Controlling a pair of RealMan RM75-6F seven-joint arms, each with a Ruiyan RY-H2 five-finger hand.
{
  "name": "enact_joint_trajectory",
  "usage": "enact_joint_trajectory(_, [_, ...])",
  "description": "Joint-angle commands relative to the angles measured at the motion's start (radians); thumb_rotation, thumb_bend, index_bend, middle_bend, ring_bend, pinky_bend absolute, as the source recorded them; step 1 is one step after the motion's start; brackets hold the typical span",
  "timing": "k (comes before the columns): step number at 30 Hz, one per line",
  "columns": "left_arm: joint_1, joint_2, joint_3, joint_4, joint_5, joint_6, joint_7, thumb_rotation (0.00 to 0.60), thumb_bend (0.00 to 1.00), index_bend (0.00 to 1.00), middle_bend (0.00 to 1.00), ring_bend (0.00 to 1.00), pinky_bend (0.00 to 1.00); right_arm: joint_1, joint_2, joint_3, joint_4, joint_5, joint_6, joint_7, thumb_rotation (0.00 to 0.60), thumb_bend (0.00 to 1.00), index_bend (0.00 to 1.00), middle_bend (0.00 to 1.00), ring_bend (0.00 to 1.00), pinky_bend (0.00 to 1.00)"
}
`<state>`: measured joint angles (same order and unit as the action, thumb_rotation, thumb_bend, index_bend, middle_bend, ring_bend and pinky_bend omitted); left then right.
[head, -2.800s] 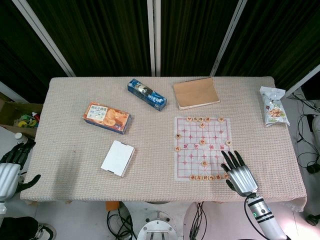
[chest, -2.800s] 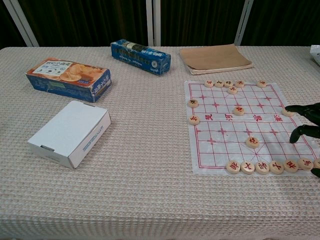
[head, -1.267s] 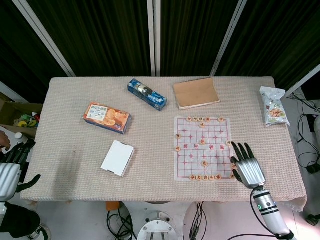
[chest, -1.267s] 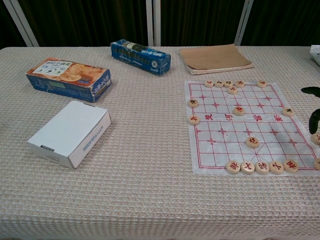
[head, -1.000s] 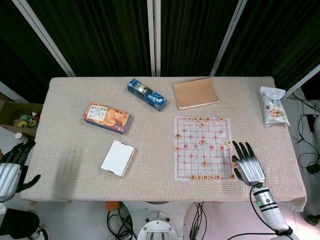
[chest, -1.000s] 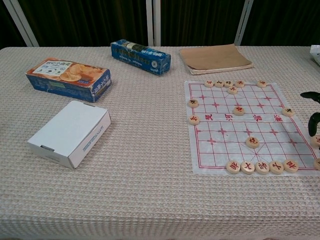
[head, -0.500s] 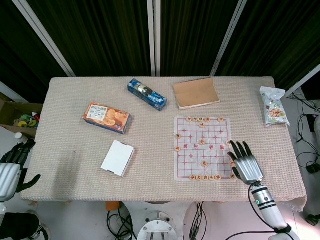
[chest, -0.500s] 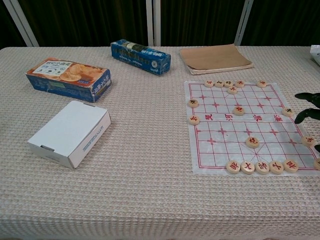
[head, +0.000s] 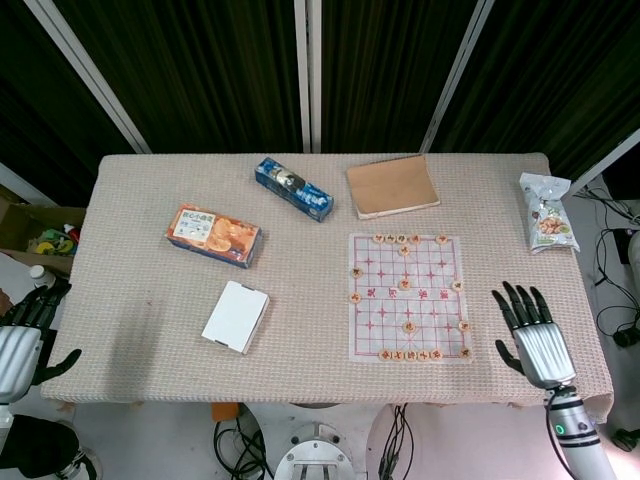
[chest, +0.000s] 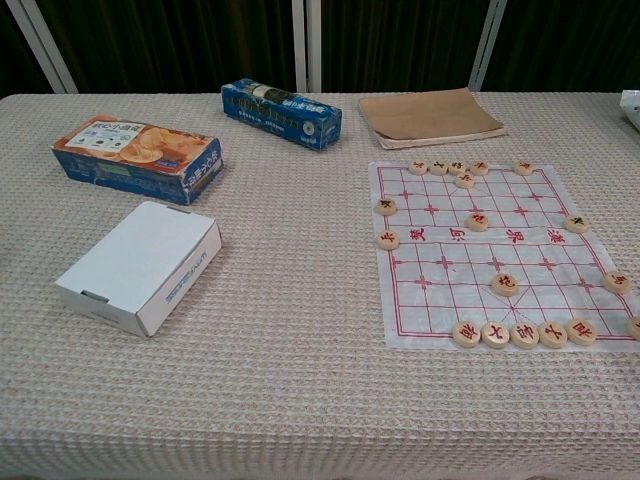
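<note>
A white chess sheet (head: 405, 295) (chest: 490, 250) with red lines lies right of centre, with several round wooden pieces on it. One piece (head: 464, 326) (chest: 616, 281) sits on the sheet's right edge. My right hand (head: 532, 335) hovers open over the cloth right of the sheet, fingers spread, touching nothing; the chest view does not show it. My left hand (head: 22, 340) hangs open beyond the table's left edge, holding nothing.
An orange snack box (head: 213, 235) (chest: 138, 158), a blue packet (head: 292, 189) (chest: 281, 113) and a white box (head: 236, 316) (chest: 140, 266) lie on the left half. A brown book (head: 392, 185) (chest: 430, 117) lies at the back. A snack bag (head: 548, 212) sits far right.
My right hand has drawn back to the right, off the chess sheet, leaving a piece on the sheet's right edge. It has left the chest view. The left hand has not moved.
</note>
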<state>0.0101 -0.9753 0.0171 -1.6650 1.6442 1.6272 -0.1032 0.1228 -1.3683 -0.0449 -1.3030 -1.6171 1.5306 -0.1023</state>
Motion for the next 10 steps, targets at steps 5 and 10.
enact_joint_trajectory(5, [0.0,0.0,-0.002,-0.001,-0.003,0.001,0.004,0.6,0.21,0.08,0.13,0.09,0.22,-0.139,0.108,0.036,0.016,0.146,0.086,0.063,0.6,0.25,0.0,0.0,0.0,0.0])
enact_joint_trajectory(10, [0.002,-0.002,-0.002,-0.008,0.0,0.006,0.016,0.6,0.21,0.08,0.13,0.09,0.22,-0.151,0.145,0.058,-0.009,0.147,0.109,0.096,0.6,0.25,0.0,0.0,0.0,0.0])
